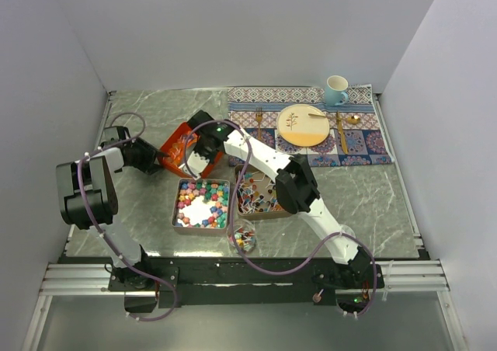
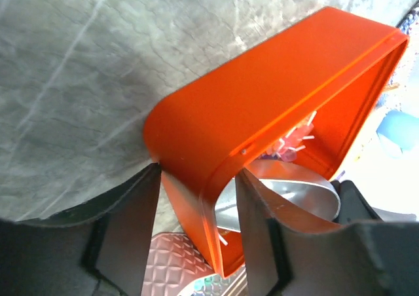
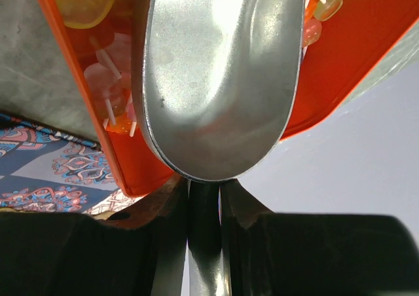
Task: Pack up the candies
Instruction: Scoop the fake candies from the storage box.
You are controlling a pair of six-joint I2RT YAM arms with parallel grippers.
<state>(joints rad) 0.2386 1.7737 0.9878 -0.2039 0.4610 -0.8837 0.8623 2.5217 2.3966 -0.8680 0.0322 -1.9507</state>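
The right claw (image 3: 204, 190) is pinching the thin handle of a metal scoop (image 3: 216, 80), both fingers pressing tight against the stem. The scoop's bowl is reaching straight ahead of the claw into an orange tray (image 3: 340, 67). Lollipops (image 3: 105, 80) are lying in the tray under and beside the scoop's bowl (pink and yellow heads on white sticks).

The left claw (image 2: 196, 178) is straddling a rounded corner of the same tray. One of its fingers (image 2: 124, 237) is sitting against the outer wall and the other is standing just inside the rim. The jaws are standing partly apart, and it cannot be told whether they are squeezing the wall or only bracketing it. The scoop is showing just beyond the inner finger.

From above, the two claws are facing each other across the tray on the marbled table (image 1: 155, 110). Just behind the right claw, toward the arm bases, a metal tin (image 1: 175, 203) is holding the chunky candies (image 1: 190, 192) in pink, green, yellow, blue and orange. To that claw's right and behind it, a second tin (image 1: 264, 216) is holding small lollipops, partly under the right arm. Further back still, a small glass bowl (image 1: 233, 238) is holding a few more sweets. Ahead of the right claw and to its right, a patterned placemat (image 1: 365, 145) is carrying a plate (image 1: 301, 124) and a mug (image 1: 335, 91).
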